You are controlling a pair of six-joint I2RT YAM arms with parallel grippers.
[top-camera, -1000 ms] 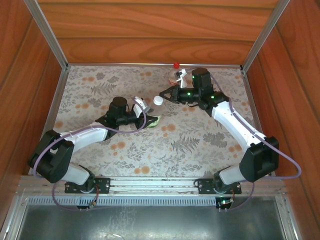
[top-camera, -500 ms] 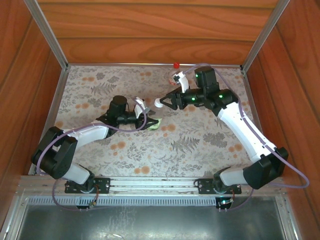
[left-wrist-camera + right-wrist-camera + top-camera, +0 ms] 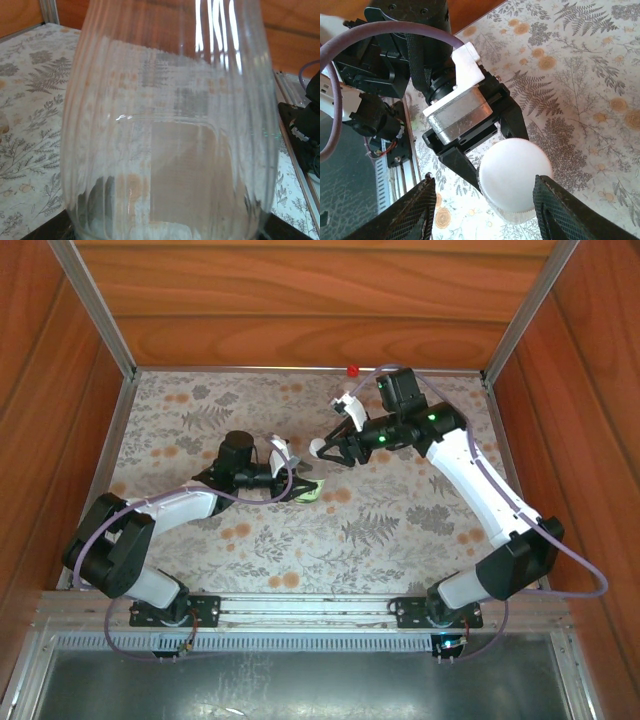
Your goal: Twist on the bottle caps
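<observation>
The left gripper [image 3: 299, 483] has its jaws clamped on the one green-labelled bottle [image 3: 170, 140], the right gripper [image 3: 487, 192] holds its jaws parted either side of the one white cap [image 3: 514, 172] sitting on that bottle's mouth, and the one red cap [image 3: 352, 370] lies well beyond the bottle.

On the left wrist cam the bottle [image 3: 170, 150] runs off the frame top and bottom, and the table's floral print is just a smear through the plastic. From above it's mostly buried under the left gripper [image 3: 298, 484]. The right fingers [image 3: 412, 212] get chopped by the bottom edge, and the white cap [image 3: 514, 172] hides whatever it's sitting on.
</observation>
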